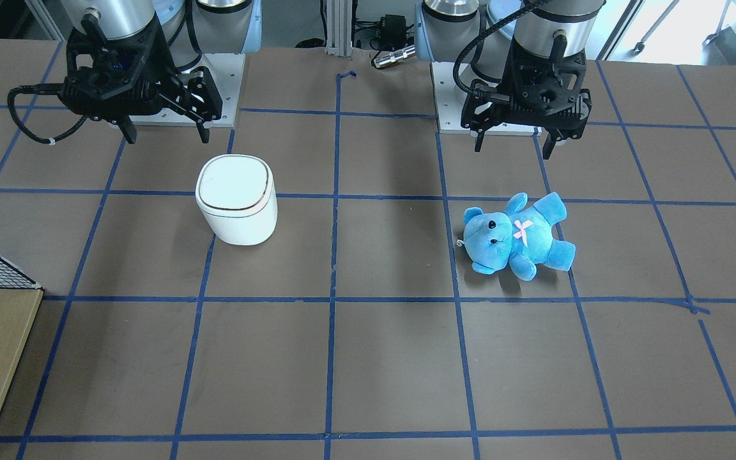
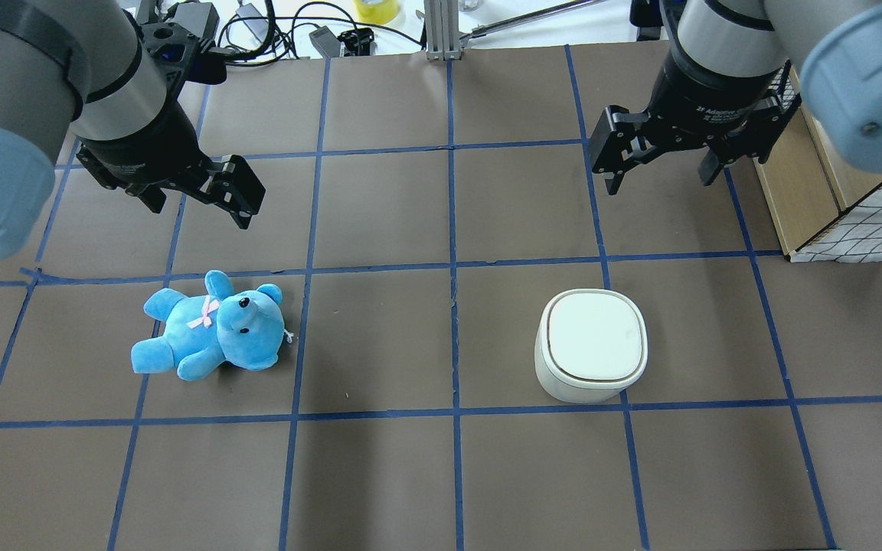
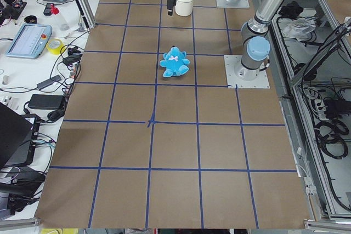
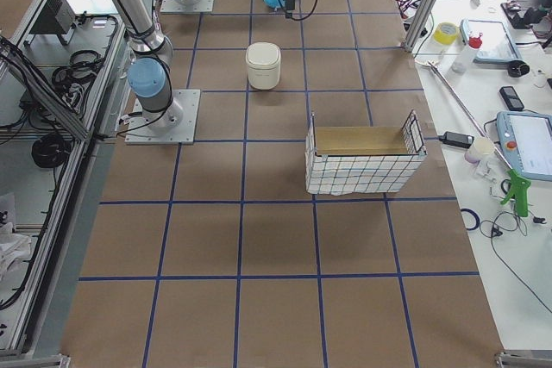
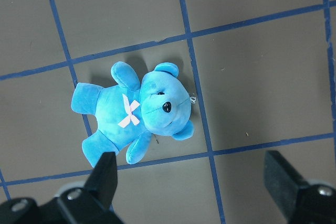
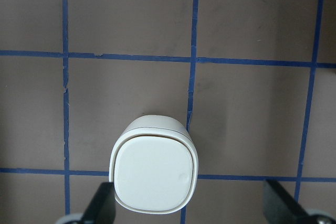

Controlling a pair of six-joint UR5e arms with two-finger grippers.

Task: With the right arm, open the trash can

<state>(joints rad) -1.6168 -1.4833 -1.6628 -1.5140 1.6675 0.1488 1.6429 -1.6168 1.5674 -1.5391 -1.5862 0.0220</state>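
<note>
The white trash can (image 2: 592,344) stands upright on the brown table with its lid down. It also shows in the front view (image 1: 237,198) and in the right wrist view (image 6: 155,174). My right gripper (image 2: 661,180) is open and empty. It hangs above the table, back from the can towards the robot's base, and touches nothing. In the front view the right gripper (image 1: 167,137) is at the upper left. My left gripper (image 2: 200,214) is open and empty, above and behind the blue teddy bear (image 2: 211,327).
The teddy (image 1: 518,235) lies on its back on the robot's left half. A wire basket lined with cardboard (image 2: 831,199) stands at the table's right edge, beside the right arm. The arm bases (image 1: 214,89) sit at the robot's edge. Blue tape marks a grid.
</note>
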